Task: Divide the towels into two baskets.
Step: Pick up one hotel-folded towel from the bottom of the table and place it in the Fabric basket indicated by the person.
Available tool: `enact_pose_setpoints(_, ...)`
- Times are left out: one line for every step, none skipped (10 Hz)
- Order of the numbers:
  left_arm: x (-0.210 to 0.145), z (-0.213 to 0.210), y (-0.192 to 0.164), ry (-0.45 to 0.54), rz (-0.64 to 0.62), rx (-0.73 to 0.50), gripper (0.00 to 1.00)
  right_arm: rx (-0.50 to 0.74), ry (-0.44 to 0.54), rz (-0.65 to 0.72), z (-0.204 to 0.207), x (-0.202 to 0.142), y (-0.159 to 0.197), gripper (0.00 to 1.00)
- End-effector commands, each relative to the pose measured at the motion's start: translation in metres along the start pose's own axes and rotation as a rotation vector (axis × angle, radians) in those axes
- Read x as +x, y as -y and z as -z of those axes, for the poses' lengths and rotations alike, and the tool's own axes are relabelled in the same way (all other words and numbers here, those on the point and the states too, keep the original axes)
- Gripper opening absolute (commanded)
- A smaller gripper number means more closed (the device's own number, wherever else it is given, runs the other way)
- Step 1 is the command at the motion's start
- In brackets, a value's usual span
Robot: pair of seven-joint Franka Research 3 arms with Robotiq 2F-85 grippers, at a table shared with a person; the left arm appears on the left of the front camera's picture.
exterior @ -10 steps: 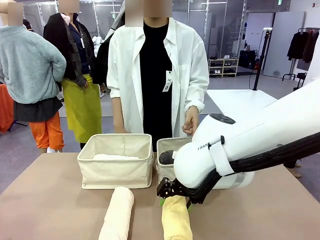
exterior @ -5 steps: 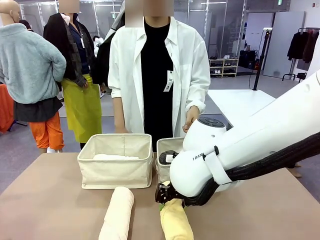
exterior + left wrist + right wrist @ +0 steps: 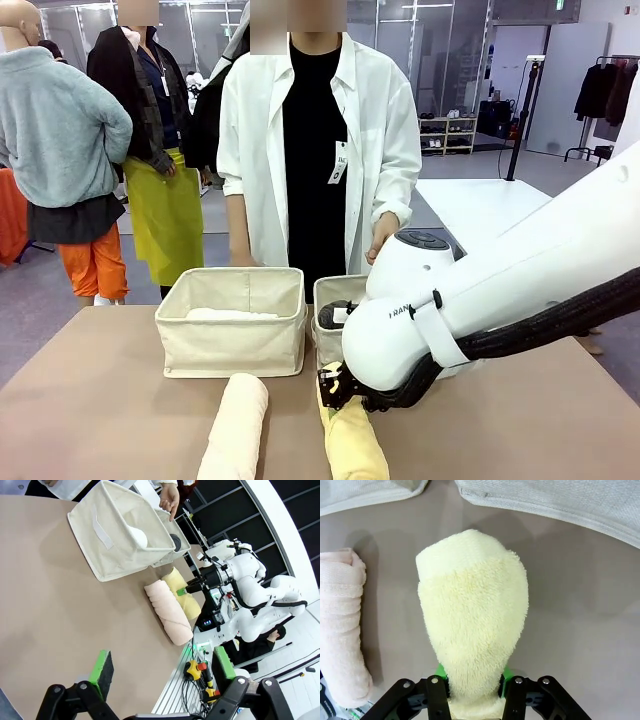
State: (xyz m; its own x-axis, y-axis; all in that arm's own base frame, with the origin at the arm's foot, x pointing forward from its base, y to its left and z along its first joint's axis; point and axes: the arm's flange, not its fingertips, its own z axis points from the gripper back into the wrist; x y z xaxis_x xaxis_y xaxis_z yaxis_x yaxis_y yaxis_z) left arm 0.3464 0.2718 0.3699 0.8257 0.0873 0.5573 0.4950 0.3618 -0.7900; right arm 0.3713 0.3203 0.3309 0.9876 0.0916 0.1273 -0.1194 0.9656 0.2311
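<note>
The right hand [image 3: 472, 676] is clamped across the pale yellow towel [image 3: 472, 610], green pads sunk into the roll's sides. The roll's long axis runs straight ahead of the fingers, its free end pointing at the gap between the two baskets [image 3: 230, 345] just beyond. Whether it has left the tabletop [image 3: 100, 400] is unclear. To do the lift well, raise it high enough that the drooping end clears a soft rim, then turn the roll to lie along the basket before letting go. The cream towel [image 3: 237, 425] lies parallel just beside the hand. The left hand [image 3: 162, 667] is wide open, empty, well apart.
</note>
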Motion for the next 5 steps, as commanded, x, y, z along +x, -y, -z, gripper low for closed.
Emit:
enact_pose_setpoints(-0.004,-0.001,0.005,-0.004,0.008,0.004,1.00,-0.003,-0.037,-0.007,-0.025,-0.007,0.009,0.16)
enact_pose_setpoints(-0.004,-0.001,0.005,-0.004,0.008,0.004,1.00,-0.029,-0.068,-0.110,-0.050,-0.009,0.018,0.16)
enact_pose_setpoints(-0.004,-0.001,0.005,-0.004,0.008,0.004,1.00,-0.012,-0.098,-0.208,-0.076,-0.008,0.027,0.16)
enact_pose_setpoints(-0.004,-0.001,0.005,-0.004,0.008,0.004,1.00,-0.030,-0.088,-0.307,-0.101,-0.003,0.037,0.16)
enact_pose_setpoints(-0.004,-0.001,0.005,-0.004,0.008,0.004,1.00,-0.009,-0.106,-0.422,-0.127,-0.002,0.044,0.16)
